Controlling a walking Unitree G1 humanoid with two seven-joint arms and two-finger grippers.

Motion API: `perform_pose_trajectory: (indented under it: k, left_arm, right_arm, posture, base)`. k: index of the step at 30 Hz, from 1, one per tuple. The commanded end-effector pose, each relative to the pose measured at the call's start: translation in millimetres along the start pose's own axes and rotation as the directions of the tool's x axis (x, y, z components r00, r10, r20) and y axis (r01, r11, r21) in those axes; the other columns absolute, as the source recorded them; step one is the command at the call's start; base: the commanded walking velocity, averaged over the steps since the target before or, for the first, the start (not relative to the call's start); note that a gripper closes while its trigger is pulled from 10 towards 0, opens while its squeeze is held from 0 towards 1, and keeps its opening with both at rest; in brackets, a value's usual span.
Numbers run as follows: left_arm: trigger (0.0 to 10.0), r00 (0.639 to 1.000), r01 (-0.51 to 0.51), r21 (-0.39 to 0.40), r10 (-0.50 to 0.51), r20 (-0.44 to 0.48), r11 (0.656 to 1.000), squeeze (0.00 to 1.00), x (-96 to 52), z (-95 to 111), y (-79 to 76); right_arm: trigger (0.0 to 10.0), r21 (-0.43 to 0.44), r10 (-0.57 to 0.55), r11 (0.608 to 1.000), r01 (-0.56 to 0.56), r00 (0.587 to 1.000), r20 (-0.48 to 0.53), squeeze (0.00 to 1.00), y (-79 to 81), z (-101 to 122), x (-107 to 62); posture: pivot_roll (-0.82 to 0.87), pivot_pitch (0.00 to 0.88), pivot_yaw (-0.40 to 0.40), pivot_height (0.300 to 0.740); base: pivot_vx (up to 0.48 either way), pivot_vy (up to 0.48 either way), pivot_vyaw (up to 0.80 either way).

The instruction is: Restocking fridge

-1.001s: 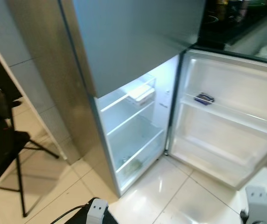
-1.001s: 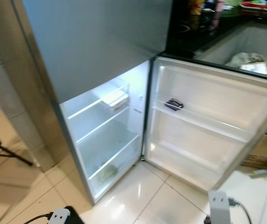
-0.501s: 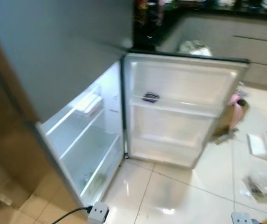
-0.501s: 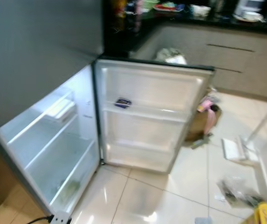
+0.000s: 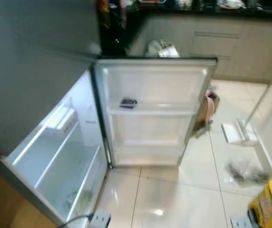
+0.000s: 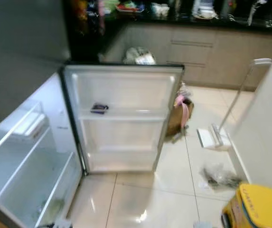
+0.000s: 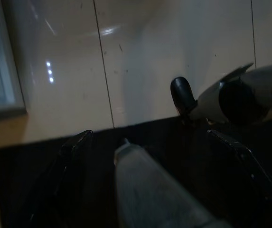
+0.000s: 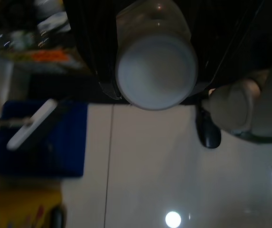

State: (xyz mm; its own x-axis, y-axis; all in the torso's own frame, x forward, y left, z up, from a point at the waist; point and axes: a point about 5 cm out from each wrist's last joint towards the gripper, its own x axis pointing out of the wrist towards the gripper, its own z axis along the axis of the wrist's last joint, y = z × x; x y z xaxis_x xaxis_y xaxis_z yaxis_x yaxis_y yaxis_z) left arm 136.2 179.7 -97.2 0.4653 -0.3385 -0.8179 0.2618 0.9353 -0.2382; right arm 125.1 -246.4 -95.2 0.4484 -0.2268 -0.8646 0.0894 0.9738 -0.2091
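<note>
Right gripper is clamping a white-capped jar, left gripper gripping a pale bottle, facing the open fridge — next, probably shelving them.

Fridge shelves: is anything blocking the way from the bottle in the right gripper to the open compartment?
Nothing visible does. The fridge door is swung wide, and the tiled floor before the open compartment looks bare. The right gripper holds a white-capped bottle. The yellow bin and the dustpan sit off to the right.
</note>
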Motion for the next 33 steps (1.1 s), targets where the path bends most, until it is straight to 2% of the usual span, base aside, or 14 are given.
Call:
perform_pose_trajectory:
  k: [1, 4, 9, 19, 30, 33]
  left_arm:
    - [10.0, 1.0, -0.005, 0.007, 0.005, -0.005, 1.0, 0.0, 0.3, 1, 0.2]
    - [10.0, 1.0, -0.014, 0.015, 0.014, -0.015, 1.0, 0.0, 0.1, 0, 1.0]
    - [10.0, 0.999, -0.026, 0.012, 0.026, -0.024, 1.0, 0.0, -0.7, -2, 2.4]
    - [10.0, 0.999, -0.028, -0.004, 0.028, -0.019, 1.0, 0.0, -1.4, -4, 2.5]
    - [10.0, 1.0, -0.023, -0.008, 0.023, -0.017, 1.0, 0.0, -1.4, -5, 1.6]
    - [10.0, 0.999, -0.03, -0.002, 0.03, -0.012, 1.0, 0.0, -1.5, -5, 1.9]
  right_arm:
    - [10.0, -0.014, -0.012, 1.0, 0.012, 1.0, 0.014, 0.0, -4.6, 4, 0.4]
    - [10.0, -0.021, -0.007, 1.0, 0.007, 1.0, 0.013, 0.0, -4.1, 3, 0.2]
    - [10.0, -0.053, 0.01, 0.999, -0.009, 1.0, 0.016, 0.0, -0.1, 3, 0.1]
    - [10.0, -0.128, 0.08, 0.989, -0.078, 0.997, 0.01, 0.0, 18.9, 2, 0.2]
    - [10.0, -0.149, 0.113, 0.983, -0.11, 0.994, 0.008, 0.0, 24.8, 2, -0.2]
    - [10.0, -0.152, 0.109, 0.982, -0.109, 0.994, -0.007, 0.0, 24.4, -1, -0.4]
  posture:
    - [0.02, 0.0, -0.005, 0.738]
    - [0.02, 0.0, -0.003, 0.738]
    - [0.02, 0.0, -0.003, 0.738]
    - [0.02, 0.0, -0.003, 0.738]
    - [0.02, 0.0, -0.006, 0.738]
    - [0.02, 0.0, -0.006, 0.738]
  base:
    - [0.0, 0.0, -0.78]
    - [0.0, 0.0, -0.78]
    - [0.0, 0.0, 0.0]
    - [0.0, 0.0, 0.0]
    - [0.0, 0.0, 0.0]
    - [0.0, 0.0, -0.8]
